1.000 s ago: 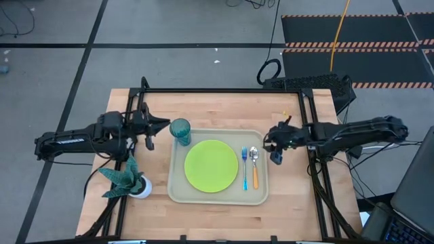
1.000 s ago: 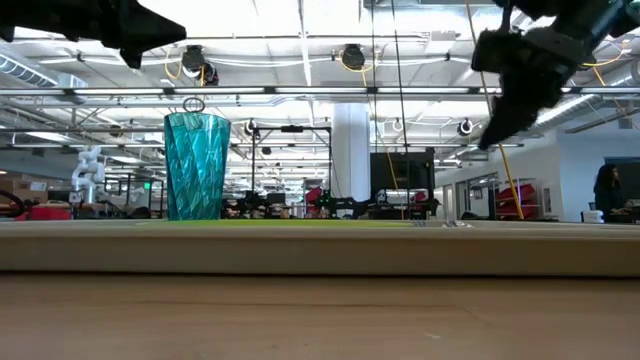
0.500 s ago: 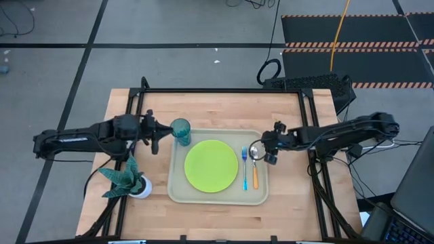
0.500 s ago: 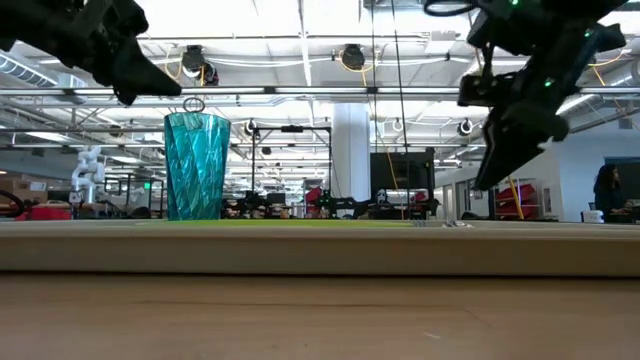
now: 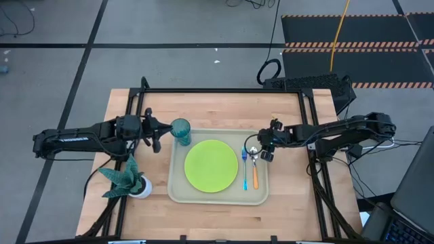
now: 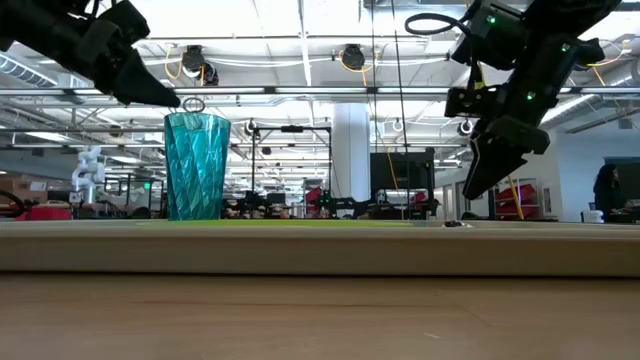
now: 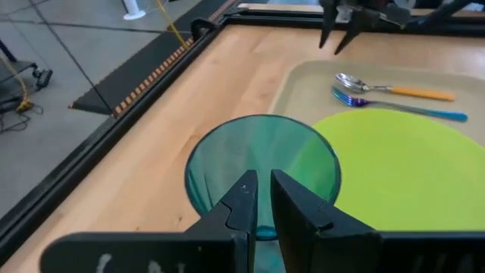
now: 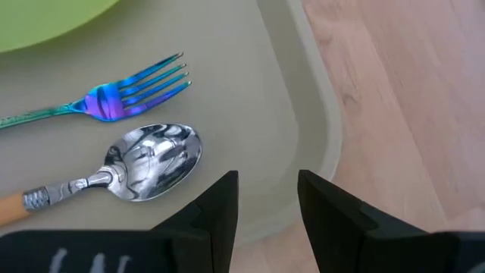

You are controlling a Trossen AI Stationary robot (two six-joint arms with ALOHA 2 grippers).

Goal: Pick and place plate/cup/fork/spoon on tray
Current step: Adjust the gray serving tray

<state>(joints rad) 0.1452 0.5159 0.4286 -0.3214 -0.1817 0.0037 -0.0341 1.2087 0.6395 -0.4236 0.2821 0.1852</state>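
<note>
From my console, the teal leafy plant (image 5: pixel 122 177) in its white pot sits at the table's (image 5: pixel 217 108) left front. My left gripper (image 5: pixel 157 135), fingers narrow and holding nothing, hangs just beside the ribbed translucent cup (image 5: pixel 180 131). On the smooth beige tray (image 5: pixel 261 196) lie the flat lime plate (image 5: pixel 211 166), the fork (image 5: pixel 245 169) and the shiny spoon (image 5: pixel 254 167). My right gripper (image 5: pixel 265 145), part open and empty, hovers over the tray's right rim.

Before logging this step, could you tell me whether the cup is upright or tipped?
Upright: the cup stands rim-up in the low view.
</note>
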